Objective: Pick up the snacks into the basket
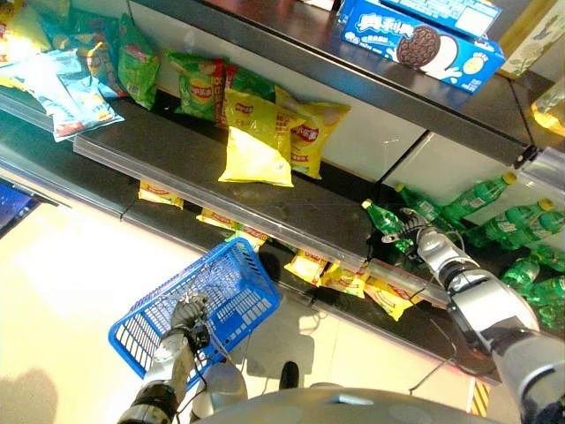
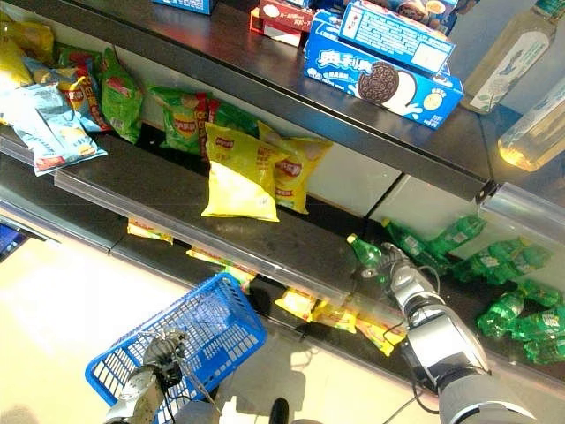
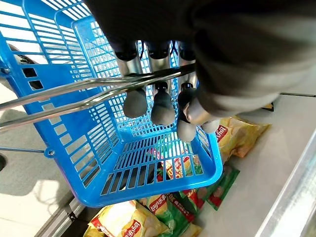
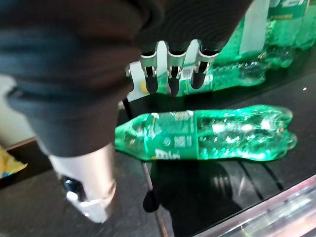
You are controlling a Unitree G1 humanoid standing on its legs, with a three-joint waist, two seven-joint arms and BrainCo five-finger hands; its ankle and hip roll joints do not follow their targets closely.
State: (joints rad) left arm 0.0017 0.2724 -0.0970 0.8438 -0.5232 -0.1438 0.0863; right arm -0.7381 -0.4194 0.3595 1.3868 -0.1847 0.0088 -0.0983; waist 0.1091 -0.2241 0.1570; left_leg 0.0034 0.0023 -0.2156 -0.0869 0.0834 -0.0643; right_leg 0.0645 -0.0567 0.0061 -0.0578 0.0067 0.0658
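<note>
The lower-shelf snack bags were partly hidden behind the shelf edge. The biscuit box was cut off by the frame's top edge. The basket was partly covered by the left hand.

Harsh overexposed glare on the pale floor, dim shelf recesses, blurred near wrist covers.

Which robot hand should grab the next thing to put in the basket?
Probably the right hand: it is open, just above a lying green bottle. The left hand is busy, fingers curled round the blue basket's wire handles.
</note>
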